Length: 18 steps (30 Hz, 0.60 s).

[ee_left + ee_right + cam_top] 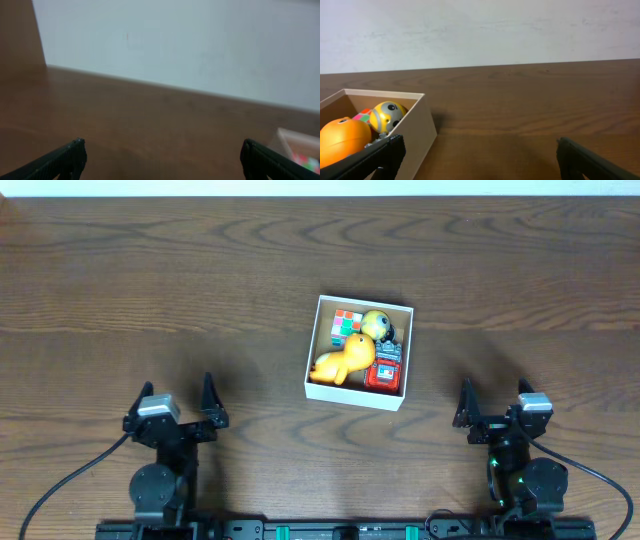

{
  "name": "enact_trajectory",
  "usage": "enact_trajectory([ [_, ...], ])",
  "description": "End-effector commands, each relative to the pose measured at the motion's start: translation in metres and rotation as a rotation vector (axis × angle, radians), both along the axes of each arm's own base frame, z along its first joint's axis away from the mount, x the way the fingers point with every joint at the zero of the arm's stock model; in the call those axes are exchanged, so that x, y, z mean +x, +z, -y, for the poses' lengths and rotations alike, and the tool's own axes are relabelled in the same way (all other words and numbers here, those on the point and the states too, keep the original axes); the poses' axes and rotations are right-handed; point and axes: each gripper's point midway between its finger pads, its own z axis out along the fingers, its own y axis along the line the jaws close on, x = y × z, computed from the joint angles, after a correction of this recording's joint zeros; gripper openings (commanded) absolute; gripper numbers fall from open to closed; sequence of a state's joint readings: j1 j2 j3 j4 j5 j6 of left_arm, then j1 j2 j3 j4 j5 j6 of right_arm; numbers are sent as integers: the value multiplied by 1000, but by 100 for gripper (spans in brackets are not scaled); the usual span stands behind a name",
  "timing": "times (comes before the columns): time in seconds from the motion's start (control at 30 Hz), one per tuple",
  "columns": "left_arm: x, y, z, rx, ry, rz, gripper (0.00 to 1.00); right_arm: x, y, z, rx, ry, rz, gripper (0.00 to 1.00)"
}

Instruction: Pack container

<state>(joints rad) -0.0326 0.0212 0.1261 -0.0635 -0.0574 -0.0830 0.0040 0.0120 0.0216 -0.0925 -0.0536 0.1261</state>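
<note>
The container (310, 377), a shallow square white-walled box, sits at the middle of the table. It holds an orange-yellow duck toy (338, 362), a colour cube (346, 326), a yellow round-headed figure (377, 323) and a red toy (384, 370). My left gripper (180, 406) is open and empty at the front left, far from the box. My right gripper (494, 404) is open and empty at the front right. In the right wrist view the box wall (415, 130), the duck (342, 140) and the yellow figure (387, 116) show at left. The left wrist view shows the box corner (300, 145).
Brown wooden table (150, 300) all around. A pale wall (480, 30) stands behind the table's far edge. Black cables run from the cameras on both grippers toward the front edge.
</note>
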Motion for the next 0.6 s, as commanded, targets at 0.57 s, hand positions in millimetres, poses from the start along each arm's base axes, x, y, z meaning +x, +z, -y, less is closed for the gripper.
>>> enact_trajectory([
  [0.57,5,-57,-3,-11,2,-110,98,0,-1,1,-3,-1,1,99],
])
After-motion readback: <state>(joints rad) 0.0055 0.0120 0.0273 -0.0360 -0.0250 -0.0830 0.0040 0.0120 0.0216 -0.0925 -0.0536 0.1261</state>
